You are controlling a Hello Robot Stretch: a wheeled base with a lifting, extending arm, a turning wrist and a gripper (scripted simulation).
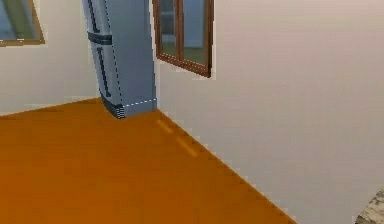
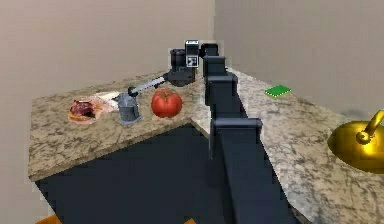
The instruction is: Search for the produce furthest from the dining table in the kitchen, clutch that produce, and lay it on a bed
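Risk lies with the fingers, whose hold on anything cannot be told here, catching the grey cup at their tips rather than the red tomato sitting on the table just beside them, and rolling the tomato toward the edge.

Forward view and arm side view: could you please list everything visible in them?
fridge: one, grey-blue, forward view's far wall
windows: two, brown-framed, flanking the fridge
floor: one, orange, before the fridge
countertop: one, speckled beige, arm side view
tomato: one, red, on the countertop
grey object: one, grey, left of the tomato
reddish item: one, reddish-brown, countertop's left end
flat green item: one, green, countertop's far right
golden vessel: one, gold, countertop's right edge
arm: one, dark, from the bottom edge
pincer: one, dark, thin fingers, by the tomato
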